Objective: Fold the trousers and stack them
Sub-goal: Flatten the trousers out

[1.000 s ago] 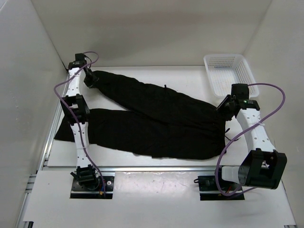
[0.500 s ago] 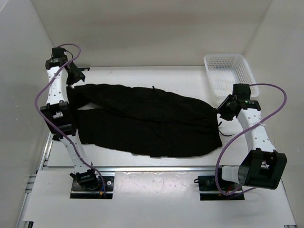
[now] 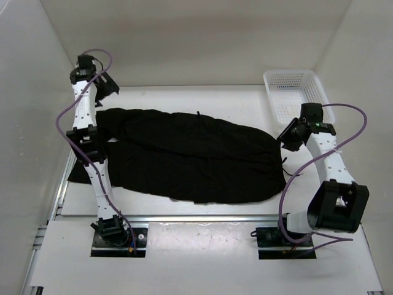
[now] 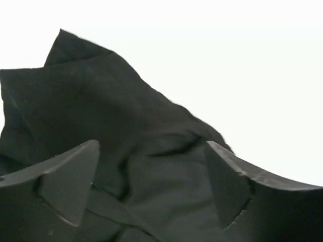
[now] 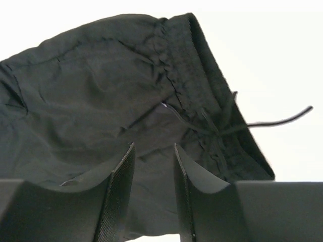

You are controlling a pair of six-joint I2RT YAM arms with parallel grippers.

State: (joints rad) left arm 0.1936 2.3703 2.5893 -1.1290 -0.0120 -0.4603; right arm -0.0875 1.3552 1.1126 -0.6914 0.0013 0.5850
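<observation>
The black trousers (image 3: 196,153) lie across the table with one leg laid over the other and the waistband (image 5: 181,60) at the right. My left gripper (image 3: 109,86) hangs open above the leg ends at the far left. In the left wrist view its fingers (image 4: 151,151) stand wide apart over rumpled black cloth (image 4: 101,101), holding nothing. My right gripper (image 3: 285,136) hovers at the waistband end. Its fingers (image 5: 154,148) stand a narrow gap apart with nothing between them. The cloth (image 5: 101,75) and a loose drawstring (image 5: 272,121) lie beyond them.
A white mesh basket (image 3: 295,92) stands at the back right corner. White walls close in the left, back and right. One cuff (image 3: 75,175) reaches the table's left edge beside the left arm. A metal rail (image 3: 196,218) runs along the front edge.
My left gripper dragged the far leg's end to the left so that it lies over the near leg. It then opened, let go and lifted away. The right gripper barely moved.
</observation>
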